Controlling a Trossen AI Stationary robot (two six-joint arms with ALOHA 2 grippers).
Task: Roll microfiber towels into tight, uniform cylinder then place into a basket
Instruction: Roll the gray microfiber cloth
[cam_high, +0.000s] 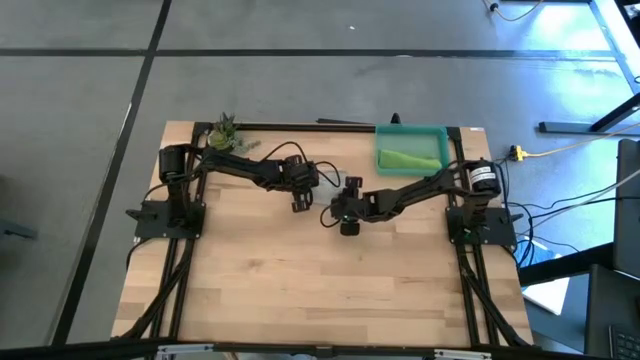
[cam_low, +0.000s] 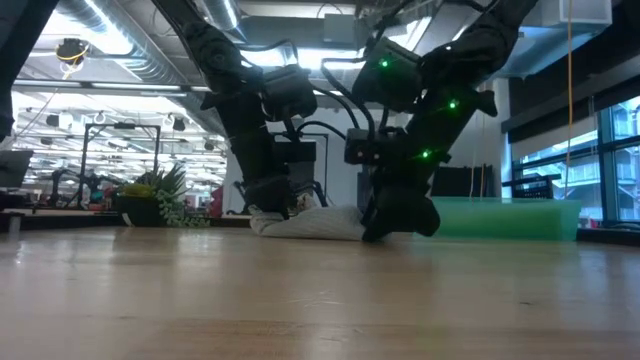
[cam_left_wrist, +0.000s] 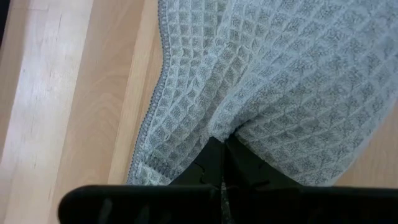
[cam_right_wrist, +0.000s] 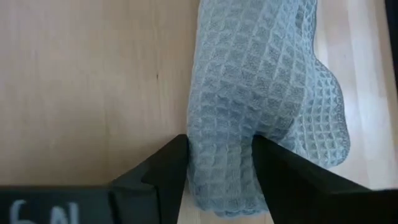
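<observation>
The light grey waffle-weave towel (cam_low: 312, 222) lies bunched into a low, long shape on the wooden table, between my two grippers near the table's middle. My left gripper (cam_high: 302, 200) is shut on the towel (cam_left_wrist: 280, 74). My right gripper (cam_high: 347, 222) is down at the towel's other end (cam_right_wrist: 261, 81), open, with one finger (cam_right_wrist: 177, 165) on each side of the cloth. The lime green towel (cam_high: 410, 158) lies in the teal basket (cam_high: 440, 132) at the far right. My left gripper (cam_left_wrist: 222, 163) pinches a puckered fold of the grey towel (cam_left_wrist: 229, 132) between its two shut fingers, a little in from the hemmed edge (cam_left_wrist: 157, 99). The fingers slant down from above. The towel lies on the table. My right gripper (cam_right_wrist: 219, 142) stands astride the towel's narrow end (cam_right_wrist: 217, 186), slanting down from above. The cloth fills the gap between the fingers. Whether they touch it, I cannot tell.
A small potted plant (cam_high: 225, 130) stands at the far left of the table. Bare wood (cam_high: 320, 290) stretches from the grippers to the near edge. Dark frame rails (cam_high: 180, 260) run along the table's left and right sides.
</observation>
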